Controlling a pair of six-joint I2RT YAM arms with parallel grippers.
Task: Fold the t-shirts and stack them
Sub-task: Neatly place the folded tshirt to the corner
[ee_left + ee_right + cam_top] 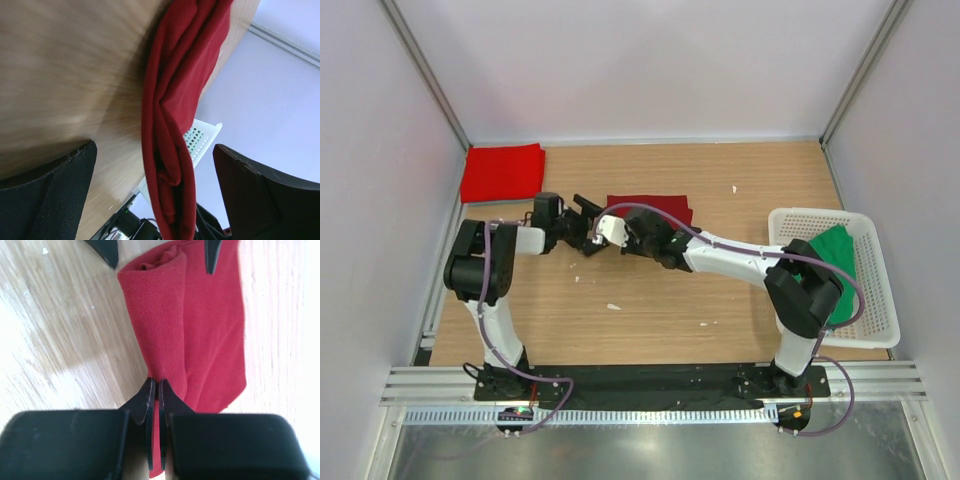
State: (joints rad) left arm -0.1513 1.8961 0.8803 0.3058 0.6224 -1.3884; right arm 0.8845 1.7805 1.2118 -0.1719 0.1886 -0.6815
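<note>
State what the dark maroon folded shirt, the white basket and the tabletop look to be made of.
Dark maroon folded t-shirt: soft knit cloth, matte; fine woven texture and limp folds show. White perforated basket: probably moulded plastic, smooth, with a regular hole grid. Light brown tabletop: wood or wood-look laminate; streaky grain, slight sheen.

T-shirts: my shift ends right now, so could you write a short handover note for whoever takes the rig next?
Left gripper: open, straddling the maroon t-shirt at mid-table.
Right gripper: shut on that shirt's edge.
Bright red t-shirt: folded, far left corner.
Green t-shirt: loose in the white basket.
Done: the bright red one is folded.
Left: finish folding the maroon one, stack it, then do the green one.
</note>
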